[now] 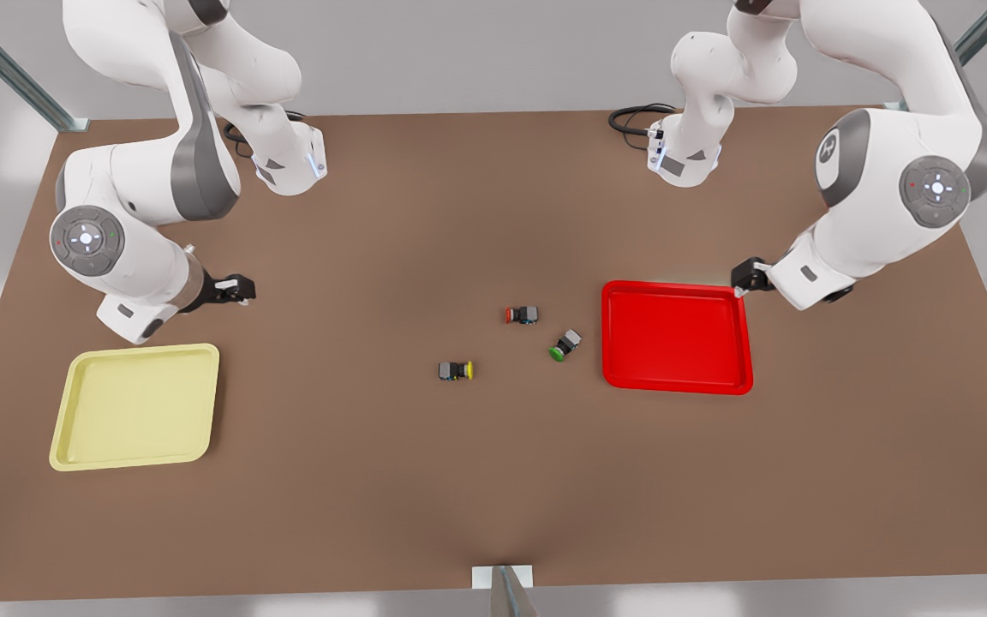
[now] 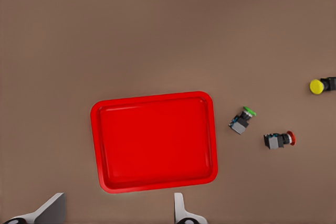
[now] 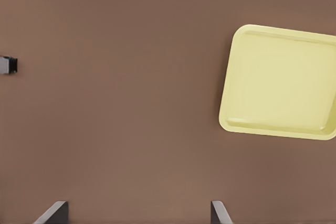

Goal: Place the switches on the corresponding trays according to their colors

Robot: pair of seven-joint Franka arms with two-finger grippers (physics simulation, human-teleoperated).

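Observation:
Three tiny switches lie on their sides mid-table: the red-capped switch, the green-capped one and the yellow-capped one. The red tray lies on the front view's right, with nothing in it. The pale yellow tray, also bare, lies on the front view's left. My left gripper hangs open over the red tray's far corner. Beyond the yellow tray, my right gripper hangs open. A dark switch body shows in the right wrist view, its cap colour hidden.
The brown table stretches wide between the two trays. Both arm bases stand at the far edge, with black cables beside both. A small bracket sits at the near edge.

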